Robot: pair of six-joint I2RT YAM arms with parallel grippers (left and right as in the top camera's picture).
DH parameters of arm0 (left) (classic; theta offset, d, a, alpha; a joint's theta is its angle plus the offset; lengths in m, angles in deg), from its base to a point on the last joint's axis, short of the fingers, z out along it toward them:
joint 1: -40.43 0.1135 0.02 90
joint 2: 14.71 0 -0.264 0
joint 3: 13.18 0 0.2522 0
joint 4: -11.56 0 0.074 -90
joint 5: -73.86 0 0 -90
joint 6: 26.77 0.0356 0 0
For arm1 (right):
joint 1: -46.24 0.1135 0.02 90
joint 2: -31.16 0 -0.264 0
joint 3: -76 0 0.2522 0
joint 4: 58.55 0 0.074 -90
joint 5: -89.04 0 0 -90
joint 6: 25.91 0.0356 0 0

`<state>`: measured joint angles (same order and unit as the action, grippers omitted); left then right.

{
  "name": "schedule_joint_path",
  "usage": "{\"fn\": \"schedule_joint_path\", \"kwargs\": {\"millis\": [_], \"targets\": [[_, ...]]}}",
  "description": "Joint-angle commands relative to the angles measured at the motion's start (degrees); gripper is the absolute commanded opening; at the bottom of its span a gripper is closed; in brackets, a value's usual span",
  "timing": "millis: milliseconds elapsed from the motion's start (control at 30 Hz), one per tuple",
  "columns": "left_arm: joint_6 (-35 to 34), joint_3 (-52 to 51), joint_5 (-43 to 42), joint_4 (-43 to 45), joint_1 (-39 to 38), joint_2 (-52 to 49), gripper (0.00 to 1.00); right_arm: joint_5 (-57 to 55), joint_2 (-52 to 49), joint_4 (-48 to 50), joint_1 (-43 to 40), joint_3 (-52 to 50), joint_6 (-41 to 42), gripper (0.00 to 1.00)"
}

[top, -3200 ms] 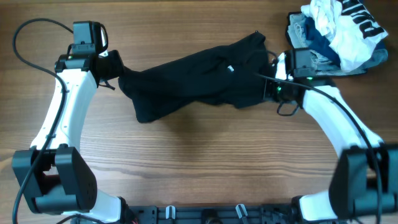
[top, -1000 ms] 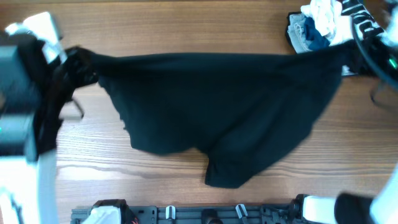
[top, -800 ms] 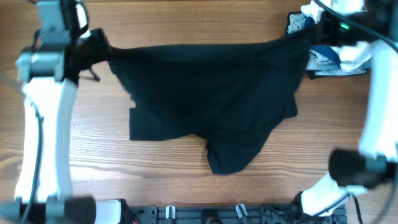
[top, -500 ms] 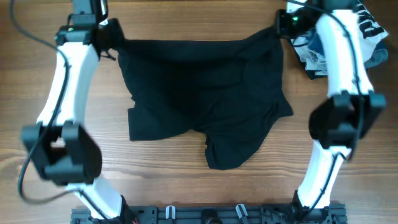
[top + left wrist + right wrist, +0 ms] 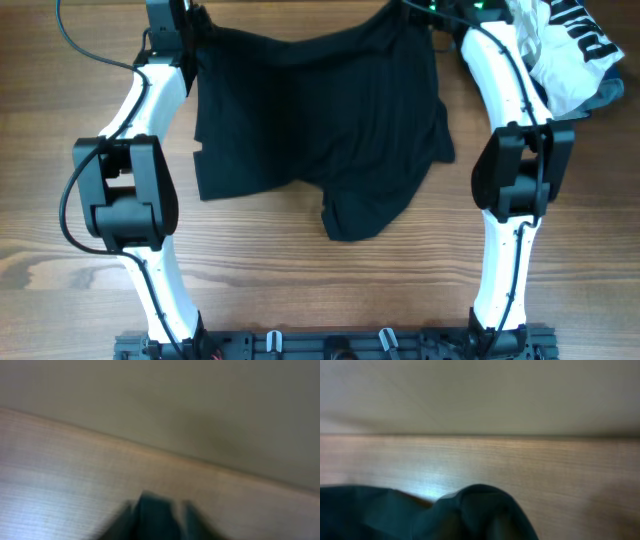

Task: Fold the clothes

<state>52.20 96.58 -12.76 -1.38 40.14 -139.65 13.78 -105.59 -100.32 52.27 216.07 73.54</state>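
You see the black garment (image 5: 315, 110) lying spread on the table (image 5: 300, 295) toward its far edge, its two top corners at the left gripper (image 5: 192, 14) and right gripper (image 5: 430, 8), both slightly open, but you cannot tell whether either grips the garment.

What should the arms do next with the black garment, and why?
Probably release and back away: the black garment lies spread on the table, its top corners at the left gripper and right gripper. Whether either grips it now is unclear.
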Motion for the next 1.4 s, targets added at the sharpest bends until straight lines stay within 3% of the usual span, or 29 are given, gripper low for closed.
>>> {"fn": "schedule_joint_path", "kwargs": {"millis": [0, 133, 233, 533, 633, 767, 933, 1033, 1067, 1167, 1233, 1367], "targets": [[0.3, 0.3, 0.7, 3.6, -1.0, 0.3, 1.00, -4.0, -1.8, 2.7, 1.3, 0.4, 2.5, 1.00], [0.3, 0.3, 0.7, 3.0, -1.1, 1.2, 1.00, -2.6, -0.9, 0.1, 1.2, 0.4, 2.6, 1.00], [0.3, 0.3, 0.8, -2.8, -0.9, 4.3, 1.00, -1.3, 1.1, -5.0, 1.1, 0.4, 2.6, 0.99], [-0.6, 0.3, 0.7, -39.4, -0.9, 16.2, 1.00, -1.2, 11.5, -34.1, 1.2, 0.4, 2.2, 1.00], [-6.2, 0.3, 0.8, -52.3, -0.9, 16.9, 1.00, -1.2, 12.5, -42.4, 1.2, 0.4, 1.2, 1.00], [-10.5, -2.6, 1.0, -63.2, -0.9, 16.5, 1.00, -1.2, 12.5, -48.4, 1.2, -0.6, 0.7, 1.00], [-10.7, -9.6, 1.0, -61.0, -0.3, 16.5, 0.96, -1.2, 12.5, -47.6, 1.2, -3.5, -0.5, 1.00], [-10.7, -12.9, 1.0, -57.6, 0.3, 16.4, 0.81, -1.2, 12.5, -45.5, 1.2, -5.3, -0.4, 0.99], [-10.7, -15.3, 0.9, -54.7, 0.5, 16.4, 0.66, -1.2, 12.5, -44.2, 1.2, -6.6, -0.4, 0.99], [-10.7, -18.4, 0.7, -50.9, 0.5, 16.4, 0.41, -1.2, 12.5, -42.7, 1.2, -8.6, -0.5, 0.99], [-10.6, -20.3, 0.3, -48.6, 0.5, 16.4, 0.35, -1.2, 12.5, -41.8, 1.2, -10.0, -0.4, 0.99], [-10.3, -24.2, -2.1, -44.4, 0.5, 16.4, 0.32, -1.2, 12.5, -40.9, 1.2, -12.0, -0.4, 0.99]]}}
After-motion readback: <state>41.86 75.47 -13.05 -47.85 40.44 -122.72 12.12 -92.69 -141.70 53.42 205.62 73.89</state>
